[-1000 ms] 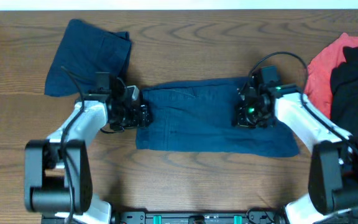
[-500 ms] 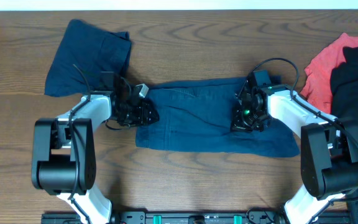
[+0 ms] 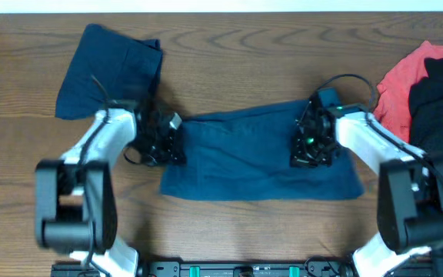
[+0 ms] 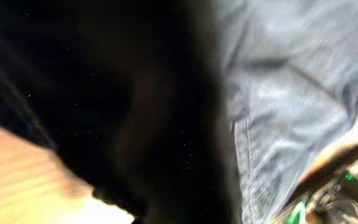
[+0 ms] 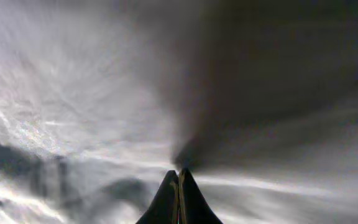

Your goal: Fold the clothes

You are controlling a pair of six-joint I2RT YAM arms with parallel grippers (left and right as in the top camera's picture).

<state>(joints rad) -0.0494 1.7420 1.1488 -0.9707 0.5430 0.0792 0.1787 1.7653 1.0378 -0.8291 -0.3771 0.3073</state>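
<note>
Overhead: the navy shorts [image 3: 260, 158] lie spread across the middle of the wooden tabletop [image 3: 229, 54], their long side running left to right. The left claw [image 3: 168, 144] sits at the shorts' left edge, closed on the cloth there. The right claw [image 3: 311, 148] is down on the right part of the same garment, closed too. Slanting creases run through the fabric between the two claws. A folded navy piece [image 3: 110, 69] lies at the upper left, just beyond the left arm. At the far right a coral-red garment [image 3: 397, 88] lies partly under a black garment [image 3: 441, 100], well apart from the shorts.

Left wrist: the picture is blurred. A dark mass fills the left half, blue cloth of the shorts [image 4: 291, 106] with a stitched seam fills the right, and a patch of tabletop [image 4: 17, 180] shows at the lower left. The fingers cannot be made out here.

Right wrist: the right claw [image 5: 179, 183] has its two dark fingertips pressed together, pinching the shorts [image 5: 73, 93]. Folds fan out from the pinch.
</note>
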